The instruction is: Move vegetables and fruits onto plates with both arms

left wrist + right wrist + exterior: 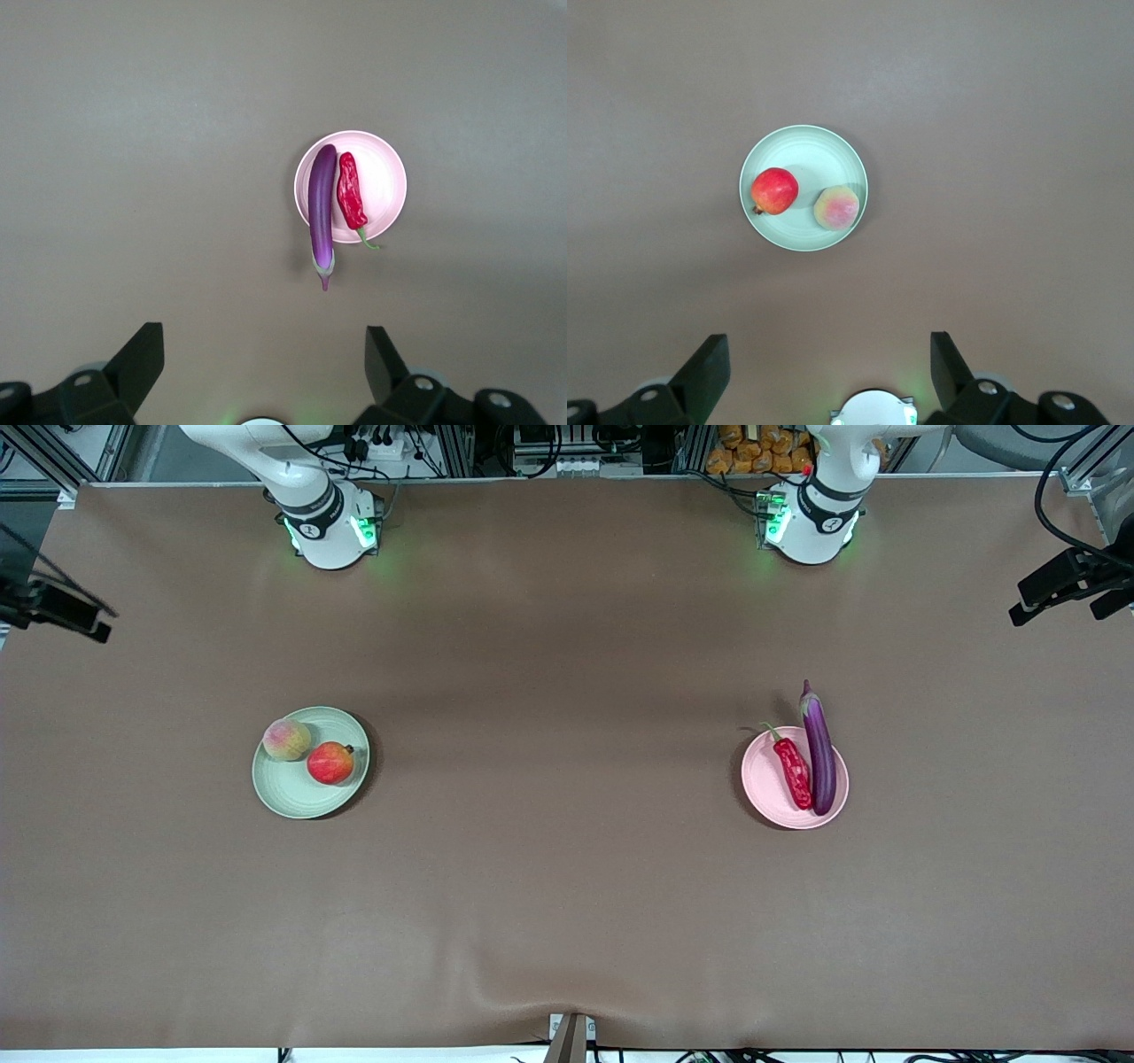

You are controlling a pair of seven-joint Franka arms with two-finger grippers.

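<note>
The pale green plate [292,793] lies toward the right arm's end of the table and holds the peach [286,740] and the red pomegranate [330,763]. The pale pink plate [766,784] lies toward the left arm's end and holds the red chili pepper [793,771] and the purple eggplant [819,751], whose stem end overhangs the rim. In the left wrist view my left gripper [264,354] is open and empty, high above the table, with the pink plate [381,177], eggplant [322,208] and chili [351,191] far below. In the right wrist view my right gripper [830,354] is open and empty, high above the green plate [802,150], pomegranate [774,190] and peach [836,208].
Both arms are reaching out from their green-lit bases [332,531] [808,524] at the table's robot edge, their grippers visible at the sides of the front view. The black grippers [1067,584] [53,607] reach in over both ends of the brown table.
</note>
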